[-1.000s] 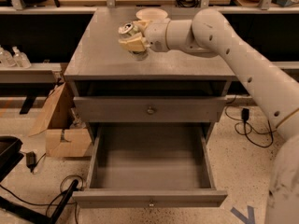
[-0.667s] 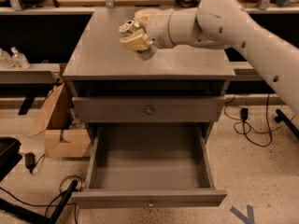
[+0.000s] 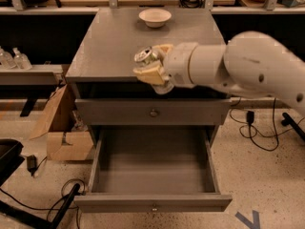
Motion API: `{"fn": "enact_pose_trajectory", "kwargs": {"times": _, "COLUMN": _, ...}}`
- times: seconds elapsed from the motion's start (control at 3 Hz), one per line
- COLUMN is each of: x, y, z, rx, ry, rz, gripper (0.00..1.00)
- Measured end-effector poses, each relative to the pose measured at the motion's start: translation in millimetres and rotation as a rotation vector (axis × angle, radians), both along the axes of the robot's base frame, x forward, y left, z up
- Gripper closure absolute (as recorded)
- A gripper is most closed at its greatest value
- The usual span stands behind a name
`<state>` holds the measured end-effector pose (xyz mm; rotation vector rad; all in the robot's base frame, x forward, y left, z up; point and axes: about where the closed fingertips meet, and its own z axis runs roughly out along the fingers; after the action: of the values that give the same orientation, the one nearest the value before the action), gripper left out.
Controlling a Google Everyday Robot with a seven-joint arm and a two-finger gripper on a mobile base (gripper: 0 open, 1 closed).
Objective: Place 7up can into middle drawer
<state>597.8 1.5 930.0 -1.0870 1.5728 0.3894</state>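
A grey metal counter (image 3: 109,46) fills the centre, seen from the front and above. A thick white robot arm (image 3: 248,63) reaches in from the right across its front edge. Below, the middle drawer (image 3: 152,203) stands pulled out, a deep grey tray with a small round knob on its narrow front panel. Above it, a second knobbed drawer front (image 3: 190,112) is closed. A cardboard box (image 3: 62,128) sits on the floor at left, and a white bowl (image 3: 155,17) rests at the counter's back. The beige gripper (image 3: 153,63) is clamped around the 7up can (image 3: 146,56), a small silvery can, tilted, shiny top showing, held over the counter's front edge.
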Motion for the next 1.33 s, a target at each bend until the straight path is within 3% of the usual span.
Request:
{"fn": "enact_pose_trajectory", "kwargs": {"times": 0.33, "x": -22.5, "y": -12.9, "z": -49.6, "rx": 0.152, "ry": 0.065, "rz": -0.021, "gripper": 1.0}}
{"fn": "enact_pose_trajectory", "kwargs": {"times": 0.67, "x": -22.4, "y": -12.0, "z": -49.0, "rx": 0.149, "ry": 0.064, "rz": -0.021, "gripper": 1.0}}
{"fn": "enact_pose_trajectory", "kwargs": {"times": 1.0, "x": -11.4, "y": -4.6, "z": -75.9, "rx": 0.196, "ry": 0.096, "rz": -0.014, "gripper": 1.0}}
{"fn": "enact_pose_trajectory", "kwargs": {"times": 1.33, "x": 12.7, "y": 35.5, "z": -147.8, "rx": 0.324, "ry": 0.123, "rz": 0.02, "gripper": 1.0}}
